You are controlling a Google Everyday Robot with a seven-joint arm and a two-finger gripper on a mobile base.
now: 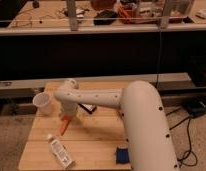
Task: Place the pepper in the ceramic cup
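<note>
On the wooden table (pixel 98 141), we find the gripper (pixel 67 112) poised, claw wide, right over the orange pepper (pixel 64 126), seemingly to grasp it, while the ceramic cup (pixel 42 103) waits nearby.

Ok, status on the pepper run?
Pincer open, right above pepper. Pepper not in cup; cup stands just left. Bottle lies nearer front, off the path.

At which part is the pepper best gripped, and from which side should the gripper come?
Probably across its thicker end, coming from above. The pepper is slim and tapered, seemingly lying on the table with its thin tip toward the bottle. The gripper hangs just over that thicker end, beside the cup.
</note>
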